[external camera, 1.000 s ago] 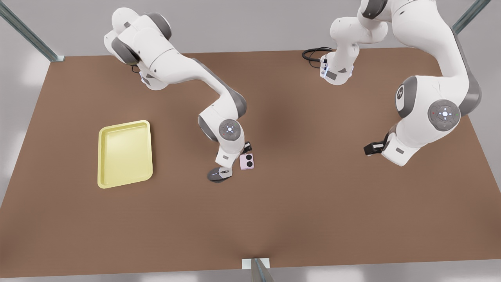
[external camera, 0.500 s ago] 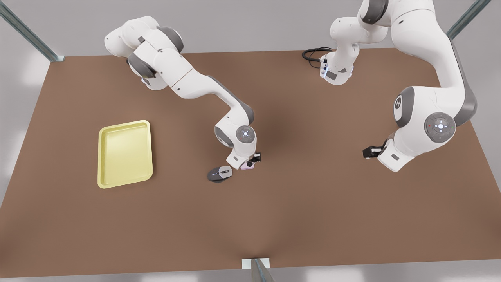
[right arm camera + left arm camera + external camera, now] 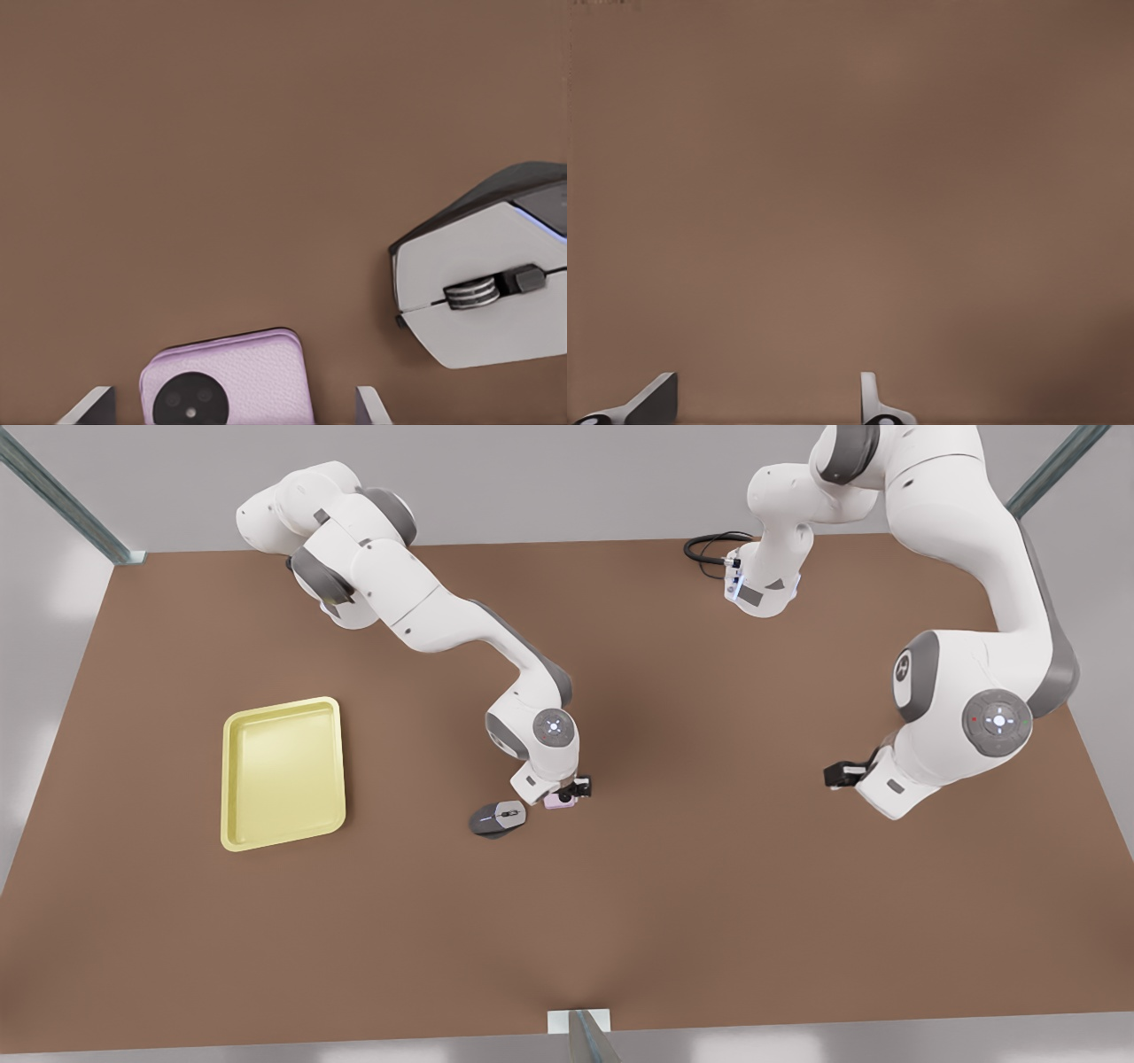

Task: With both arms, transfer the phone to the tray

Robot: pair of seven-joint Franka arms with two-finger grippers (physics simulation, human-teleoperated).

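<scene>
We have our right gripper (image 3: 567, 793) low over the flat pale lilac-pink phone (image 3: 226, 381), jaws spread with one on each side of it, not yet pinching. The phone lies on the brown bench (image 3: 620, 912) near the middle, well right of the pale yellow shallow tray (image 3: 282, 772). The grey computer mouse (image 3: 498, 818) sits just beside, so a jaw could knock it. Our left gripper (image 3: 766, 403), jaws spread, waits at the right.
</scene>
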